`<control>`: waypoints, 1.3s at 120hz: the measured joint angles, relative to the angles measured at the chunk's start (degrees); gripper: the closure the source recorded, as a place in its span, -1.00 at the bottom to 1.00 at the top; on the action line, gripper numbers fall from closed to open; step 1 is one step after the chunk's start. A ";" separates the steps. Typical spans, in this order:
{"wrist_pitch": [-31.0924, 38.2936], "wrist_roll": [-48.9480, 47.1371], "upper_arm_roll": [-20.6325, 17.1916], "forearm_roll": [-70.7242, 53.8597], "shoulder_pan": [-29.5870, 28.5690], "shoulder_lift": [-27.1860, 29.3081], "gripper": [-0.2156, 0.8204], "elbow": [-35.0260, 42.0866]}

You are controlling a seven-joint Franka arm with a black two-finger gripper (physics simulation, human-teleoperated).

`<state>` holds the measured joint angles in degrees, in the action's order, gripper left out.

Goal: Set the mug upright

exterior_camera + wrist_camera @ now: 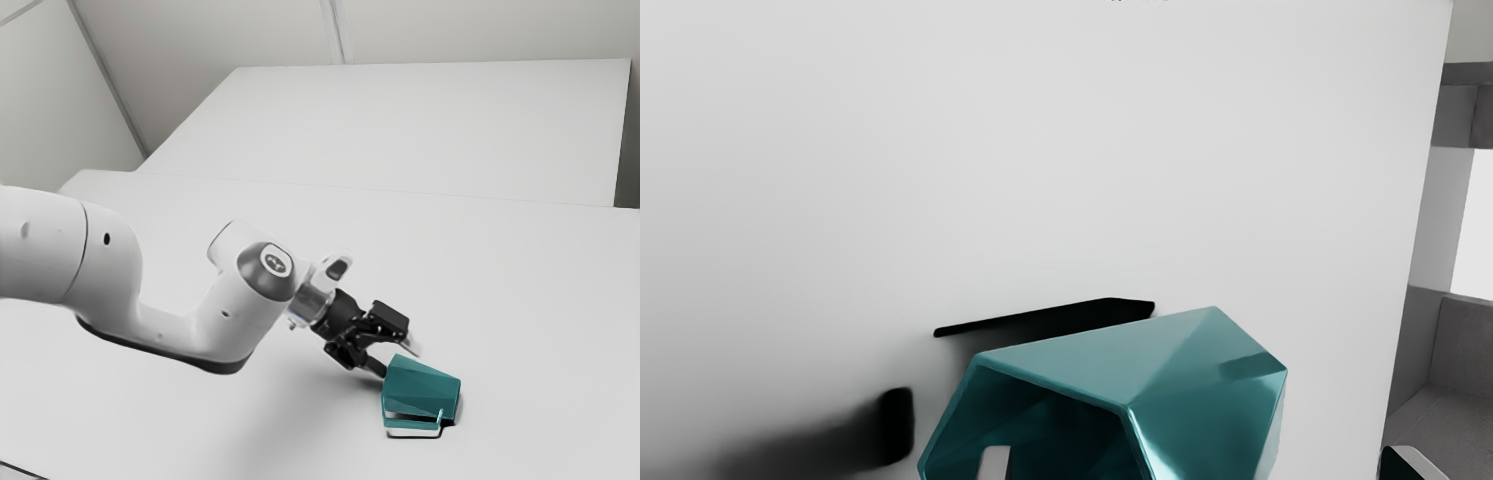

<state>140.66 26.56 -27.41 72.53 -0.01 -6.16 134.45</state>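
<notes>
The teal faceted mug [420, 388] lies on its side on the table, its handle on the side toward the bottom of the exterior view. My gripper [398, 360] is open beside the mug's end nearest the arm. In the wrist view the mug [1200, 360] shows its dark open mouth, and the open gripper [1198, 463] has one fingertip overlapping that mouth, while the other stands apart from the mug's outer wall. Whether the first fingertip reaches inside the mouth I cannot tell. The handle is hidden in the wrist view.
A white table [250, 420] carries the mug, and a second pale surface [420, 130] stands behind it. Dark shadows lie on the tabletop beside the mug. Past the table's edge in the wrist view are grey structures [1466, 347].
</notes>
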 joint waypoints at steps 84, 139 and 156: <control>0.20 2.32 -2.42 5.98 0.54 2.77 0.80 -0.48; -0.67 0.38 -2.49 -6.28 0.10 11.08 0.92 -0.95; -8.78 -4.67 5.47 -32.51 -2.15 12.41 0.93 -8.70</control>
<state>131.89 21.89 -21.95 40.02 -2.16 6.24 125.75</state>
